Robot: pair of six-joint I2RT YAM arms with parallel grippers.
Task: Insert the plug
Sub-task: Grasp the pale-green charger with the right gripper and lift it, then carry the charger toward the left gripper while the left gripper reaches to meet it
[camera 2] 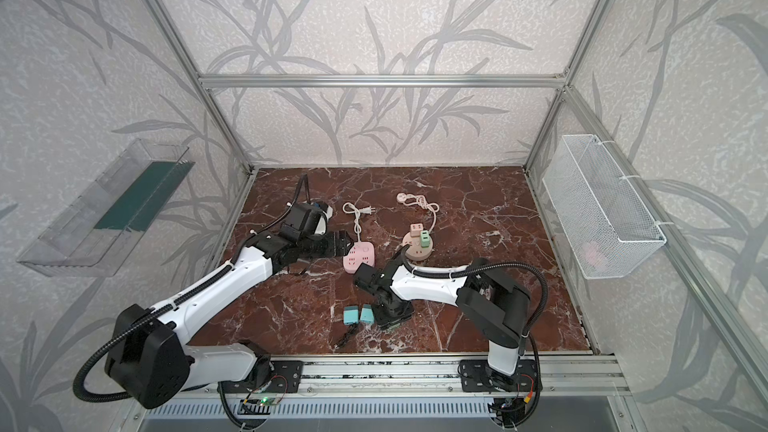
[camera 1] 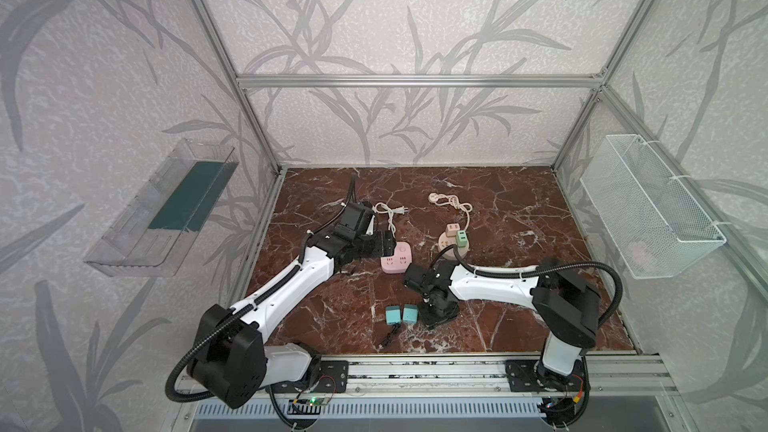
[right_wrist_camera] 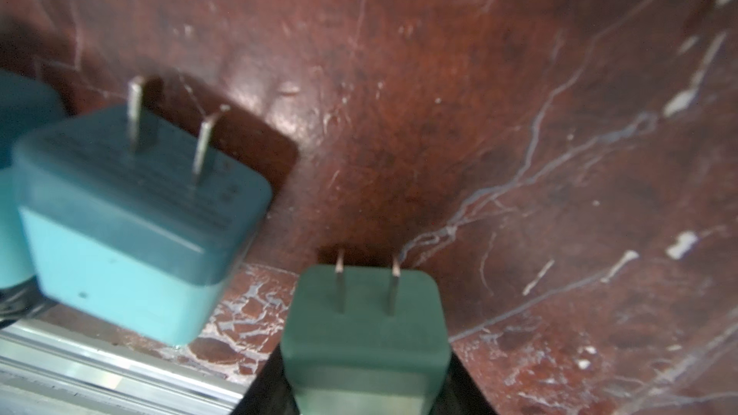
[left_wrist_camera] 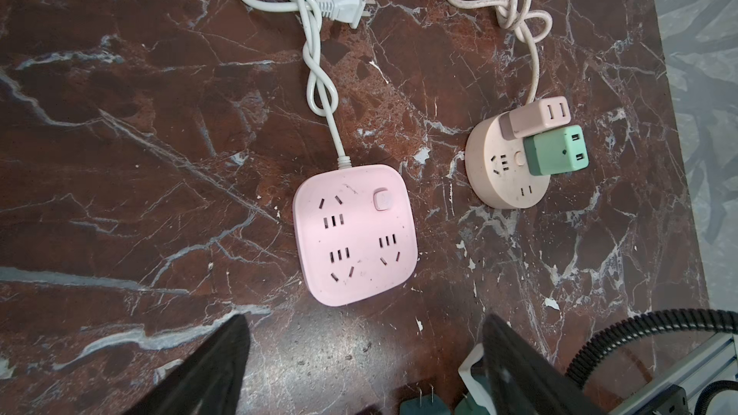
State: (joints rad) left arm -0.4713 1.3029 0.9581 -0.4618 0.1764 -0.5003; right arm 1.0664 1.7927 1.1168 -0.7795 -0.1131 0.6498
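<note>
Dark-green plug, prongs pointing away from the fingers, sits low over the tabletop clamped in the right tool, just beside a teal plug. Left tool, fingers wide apart, hovers near the pink socket block. Likely faults: a shallow hold lets the plug twist; the unbraced block slides during insertion.

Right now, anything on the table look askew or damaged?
Nothing looks broken or spilled. Both cords are twisted: the white cord of the pink square power strip and the knotted beige cord of the round beige power strip. A loose black cable lies near the front edge.
</note>
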